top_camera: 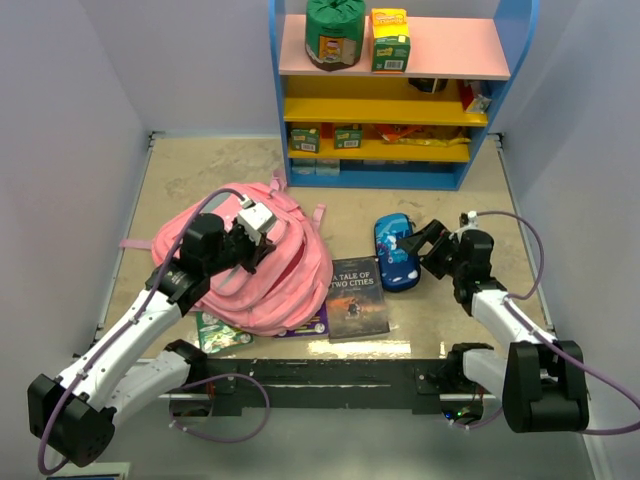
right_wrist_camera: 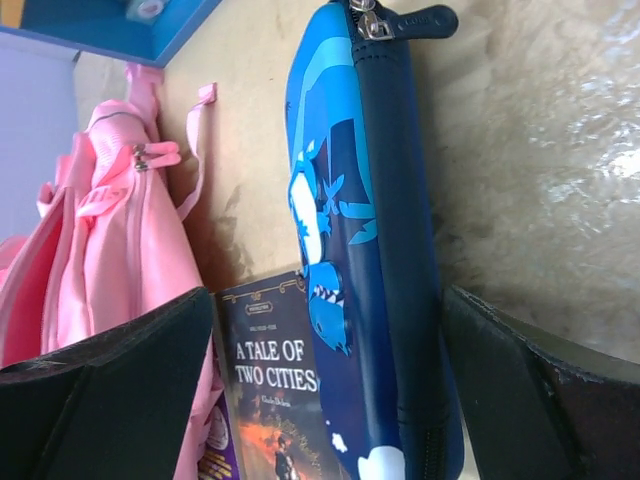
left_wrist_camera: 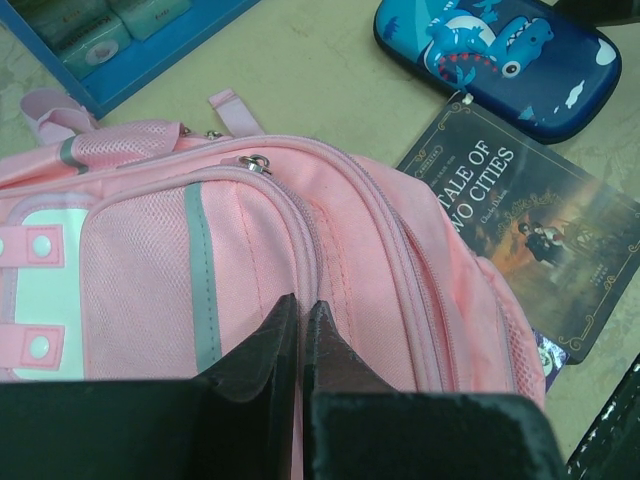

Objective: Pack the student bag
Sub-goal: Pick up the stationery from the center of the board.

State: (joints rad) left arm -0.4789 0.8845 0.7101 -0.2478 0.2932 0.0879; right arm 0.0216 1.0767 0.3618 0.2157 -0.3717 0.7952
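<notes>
On the counter's (top_camera: 200,170) left half, the bag (top_camera: 270,280) lay slumped with its pockets up, one compartment unzipped and open and nothing visibly packed inside. Packing looked barely begun. The book (top_camera: 357,298) lay flat just beside the bag's right edge, with the pencil case (top_camera: 397,252) just beyond the book's far corner. A green packet (top_camera: 218,330) and a purple booklet (top_camera: 312,324) poked out from under the bag's near edge. The left gripper (left_wrist_camera: 300,310) hung right over the bag's front, its fingers pressed together; whether they pinched any fabric could not be told. The right gripper (right_wrist_camera: 330,295) stood wide open, straddling the pencil case without touching it, well clear of the bag. A shelf (top_camera: 450,48) of goods rose at the far edge. Loading the loose items appeared to remain.
</notes>
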